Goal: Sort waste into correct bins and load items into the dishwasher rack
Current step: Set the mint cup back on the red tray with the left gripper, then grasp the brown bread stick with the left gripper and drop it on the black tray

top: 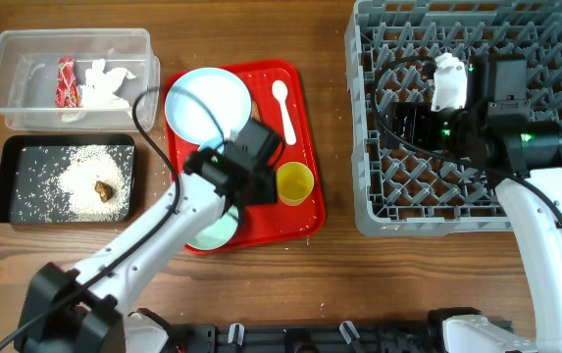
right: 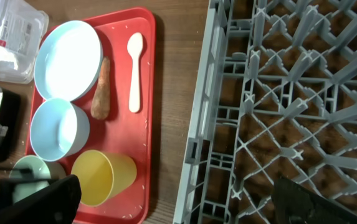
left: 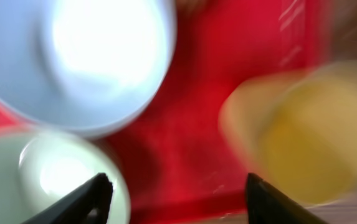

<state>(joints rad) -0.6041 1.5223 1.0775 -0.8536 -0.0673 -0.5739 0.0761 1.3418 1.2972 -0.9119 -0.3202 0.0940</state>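
My left gripper (top: 251,169) hangs open and empty low over the red serving tray (top: 305,123). In the blurred left wrist view its jaws (left: 178,193) sit between the pale green bowl (left: 47,174) and the yellow cup (left: 303,143), with the light blue bowl (left: 97,56) beyond. My right gripper (top: 405,123) is open and empty above the grey dishwasher rack (top: 437,214). The right wrist view shows the blue plate (right: 68,59), the brown stick (right: 101,90), the white spoon (right: 134,71), the blue bowl (right: 58,129) and the cup (right: 100,176) on the tray.
The clear tub (top: 6,108) at the back left holds the red-and-white wrapper (top: 67,83) and crumpled paper (top: 104,83). The black tray (top: 16,201) in front of it holds rice (top: 79,176) and a brown lump (top: 103,188). The left arm hides the blue bowl and the stick from overhead.
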